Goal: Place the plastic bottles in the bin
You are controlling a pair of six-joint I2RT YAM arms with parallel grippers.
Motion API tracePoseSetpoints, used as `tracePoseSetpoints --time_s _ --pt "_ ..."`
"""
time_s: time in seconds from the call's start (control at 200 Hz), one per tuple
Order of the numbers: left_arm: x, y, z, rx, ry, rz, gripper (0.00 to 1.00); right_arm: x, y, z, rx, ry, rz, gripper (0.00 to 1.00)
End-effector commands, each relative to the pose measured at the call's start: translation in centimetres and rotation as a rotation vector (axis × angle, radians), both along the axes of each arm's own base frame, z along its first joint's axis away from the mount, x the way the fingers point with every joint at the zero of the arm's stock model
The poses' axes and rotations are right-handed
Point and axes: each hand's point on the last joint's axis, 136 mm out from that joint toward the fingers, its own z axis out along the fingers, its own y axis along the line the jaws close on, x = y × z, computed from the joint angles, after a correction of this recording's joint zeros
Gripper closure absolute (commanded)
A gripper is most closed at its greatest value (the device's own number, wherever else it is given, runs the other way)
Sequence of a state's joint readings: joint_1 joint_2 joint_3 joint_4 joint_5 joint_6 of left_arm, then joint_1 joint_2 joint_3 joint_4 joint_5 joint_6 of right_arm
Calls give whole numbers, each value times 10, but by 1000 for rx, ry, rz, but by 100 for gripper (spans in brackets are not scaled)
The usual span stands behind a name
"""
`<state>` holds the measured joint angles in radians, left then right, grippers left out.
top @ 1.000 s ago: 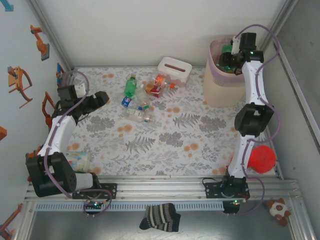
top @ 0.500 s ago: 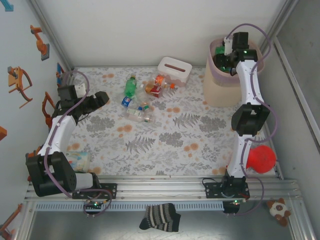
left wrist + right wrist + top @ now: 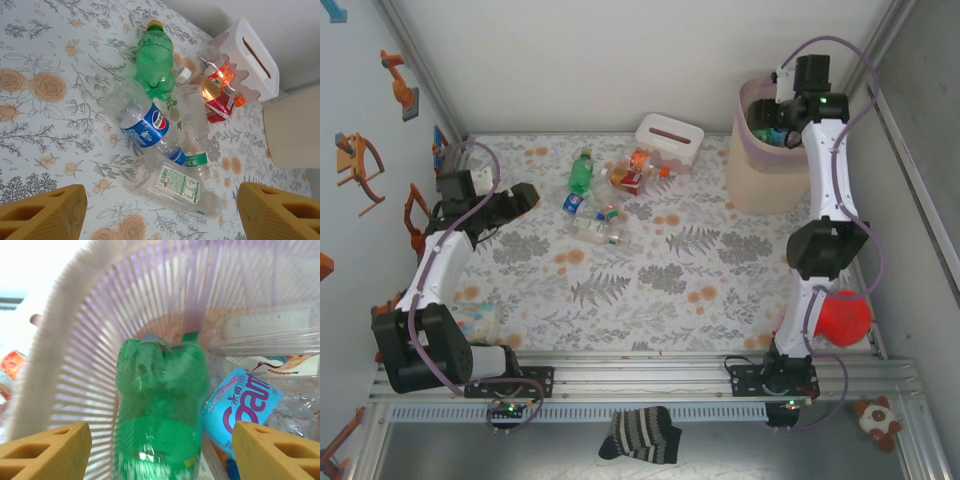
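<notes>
Several plastic bottles (image 3: 605, 195) lie in a loose heap on the flowered table. In the left wrist view they are a green bottle (image 3: 155, 55), a blue-labelled one (image 3: 142, 120), a clear one with a white label (image 3: 175, 185) and orange-red ones (image 3: 220, 82). My left gripper (image 3: 528, 195) hovers open to the left of the heap, and the left gripper (image 3: 162, 212) has nothing between its fingers. My right gripper (image 3: 770, 118) is over the bin (image 3: 760, 185). The right gripper (image 3: 160, 450) stands open, with a blurred green bottle (image 3: 160, 405) loose between the fingers inside the bin's ribbed wall (image 3: 75, 340).
A white tissue box (image 3: 670, 140) sits behind the heap, near the bin. Inside the bin lie a bottle with a light-blue label (image 3: 240, 405) and a clear one (image 3: 270, 330). A red ball (image 3: 845, 317) rests by the right arm's base, and a striped sock (image 3: 640, 435) lies beyond the near rail.
My right gripper has opened over the bin and let go of the green bottle, which now drops inside. The left arm has not moved.
</notes>
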<state>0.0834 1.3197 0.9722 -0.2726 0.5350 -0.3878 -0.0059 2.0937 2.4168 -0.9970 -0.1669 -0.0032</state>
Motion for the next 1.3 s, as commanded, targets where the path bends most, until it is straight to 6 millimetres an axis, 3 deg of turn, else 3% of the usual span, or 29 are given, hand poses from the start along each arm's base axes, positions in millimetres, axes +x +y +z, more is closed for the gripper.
tracePoseSetpoints --time_s 0.0,0.135,0.3,0.496,0.891,1.102,1.292 --pt "-2 -2 3 17 -3 -13 21 -20 8 52 47 -98 8 28" --pt "-3 -6 2 24 0 -23 21 -32 16 74 70 -142 35 31" --pt "-3 -10 2 33 0 -37 22 -46 43 88 102 -164 115 34" --pt "-6 -16 1 61 1 -57 22 -68 101 83 78 -155 282 35" --pt "-6 -16 2 69 -1 -59 22 -117 238 6 15 -197 721 38" --pt "-5 -13 3 75 -1 -50 21 -146 311 -58 -10 -247 920 37" --pt "-5 -14 3 72 0 -52 22 -159 371 -116 -24 -196 1017 38"
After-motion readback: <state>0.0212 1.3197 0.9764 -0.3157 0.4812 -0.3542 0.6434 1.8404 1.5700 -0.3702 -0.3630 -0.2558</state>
